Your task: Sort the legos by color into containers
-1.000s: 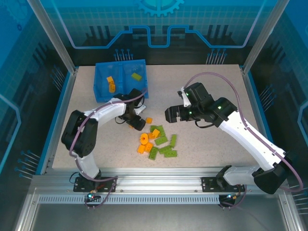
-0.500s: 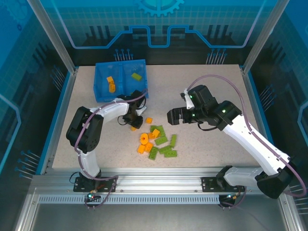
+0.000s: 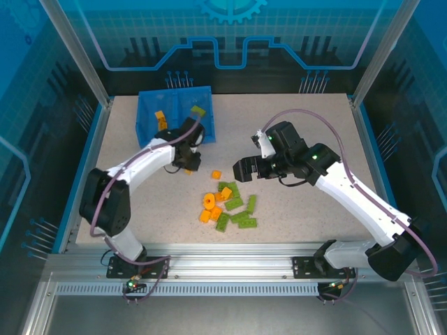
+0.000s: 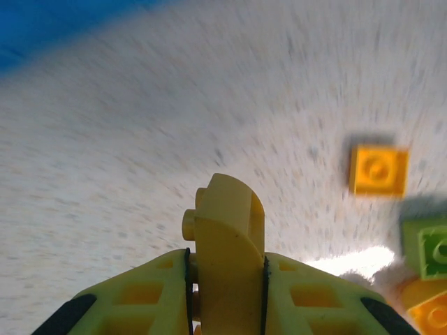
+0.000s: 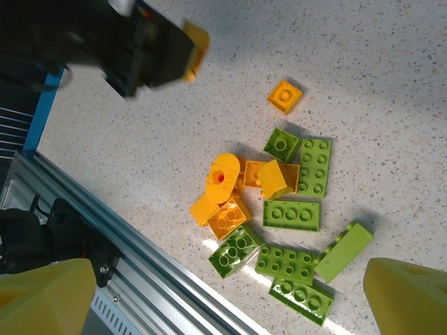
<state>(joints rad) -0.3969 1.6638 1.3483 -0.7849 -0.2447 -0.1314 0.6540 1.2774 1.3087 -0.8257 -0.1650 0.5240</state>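
Observation:
My left gripper [image 3: 188, 166] is shut on an orange lego [image 4: 227, 230], which stands upright between the yellow fingers, just in front of the blue bin [image 3: 140, 105]. The right wrist view shows that gripper [image 5: 150, 49] with the brick [image 5: 195, 40] above the table. Two orange legos lie in the bin's left container and one green lego [image 3: 199, 110] in the right. A loose orange lego [image 3: 216, 174] lies alone. The pile of orange and green legos [image 3: 227, 206] sits mid-table. My right gripper [image 3: 241, 169] hangs open over the pile [image 5: 279, 216], holding nothing.
The aluminium rail [image 5: 140, 258] runs along the table's near edge, close to the pile. A blue frame edges the table on the left [image 3: 87, 160]. Bare tabletop lies to the right of the pile [image 3: 307, 209].
My left gripper closed on an orange lego beside the pile and carried it up and back toward the bin. The right gripper drifted slightly left, still open.

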